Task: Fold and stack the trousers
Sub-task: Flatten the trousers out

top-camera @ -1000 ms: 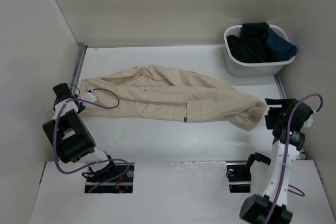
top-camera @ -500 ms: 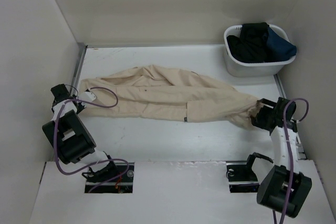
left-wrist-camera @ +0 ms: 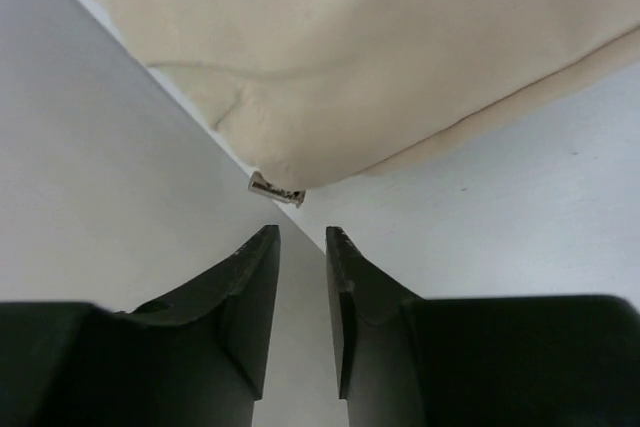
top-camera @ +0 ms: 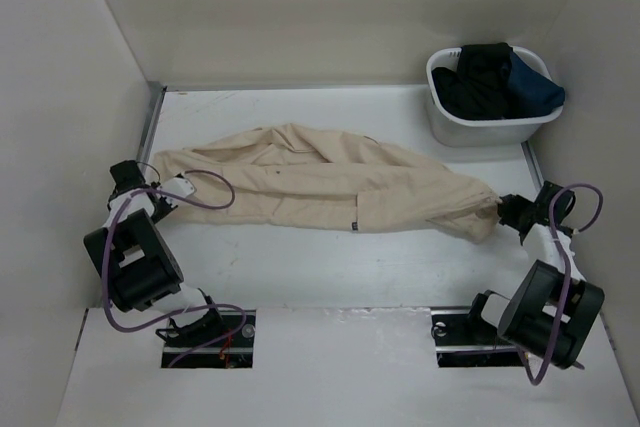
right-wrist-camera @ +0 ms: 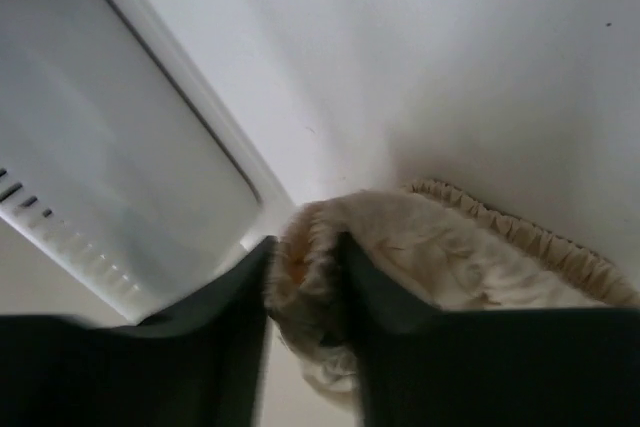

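Mid right: right gripper (right-wrist-camera: 305,252) pinches the waistband of the trousers (top-camera: 320,182), likely to lift for folding. Mid left: left gripper (left-wrist-camera: 300,239) slightly parted, empty, just short of the hem.

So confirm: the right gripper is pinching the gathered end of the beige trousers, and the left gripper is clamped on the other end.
Not quite. The left gripper holds nothing: the left wrist view shows its jaws slightly apart, just short of the trousers. The right gripper does pinch the gathered end.

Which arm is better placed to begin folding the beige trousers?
Right: the right claw pinches the gathered end of the trousers; the left claw is empty, just short of the other end.
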